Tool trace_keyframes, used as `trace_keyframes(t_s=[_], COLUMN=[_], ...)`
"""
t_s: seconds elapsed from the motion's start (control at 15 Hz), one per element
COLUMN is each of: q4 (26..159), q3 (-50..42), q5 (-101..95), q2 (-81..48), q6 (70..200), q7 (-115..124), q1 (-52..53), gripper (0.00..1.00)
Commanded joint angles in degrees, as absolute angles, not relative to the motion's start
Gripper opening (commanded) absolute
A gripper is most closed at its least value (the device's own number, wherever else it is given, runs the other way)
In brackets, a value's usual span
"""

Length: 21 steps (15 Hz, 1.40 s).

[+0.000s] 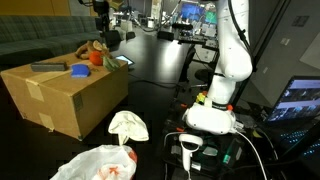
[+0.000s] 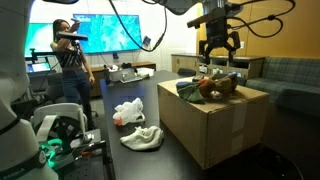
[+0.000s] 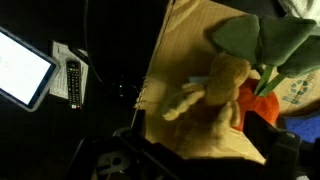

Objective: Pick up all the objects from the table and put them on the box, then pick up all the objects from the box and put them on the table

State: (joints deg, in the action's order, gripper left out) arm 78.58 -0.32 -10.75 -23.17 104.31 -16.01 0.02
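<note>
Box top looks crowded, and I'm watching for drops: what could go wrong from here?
1. The lump, pad and orange item crowd one end of the box; adding more may push one off.
2. The cloth and bag on the table are limp and might slip from the jaws.

Box: matt brown cardboard with tape strips. Table: black, dull sheen. Cloth: soft cream fabric; bag: crinkled white plastic.
</note>
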Motion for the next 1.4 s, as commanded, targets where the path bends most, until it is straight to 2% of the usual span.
trace_keyframes(t_s=[0.0, 0.47, 0.87, 1.33], q4=[88.0, 106.5, 108.5, 108.2], q3=[0.0, 0.1, 1.0, 1.2], q5=[-8.7, -10.5, -9.2, -5.9], q2=[-17.4, -13.7, -15.0, -11.3], q6=[106.7, 123.0, 128.9, 127.5], q7=[-12.7, -8.0, -3.3, -3.9], q1=[-0.6, 0.4, 2.1, 1.3], gripper=[1.00, 1.00, 1.00, 1.00])
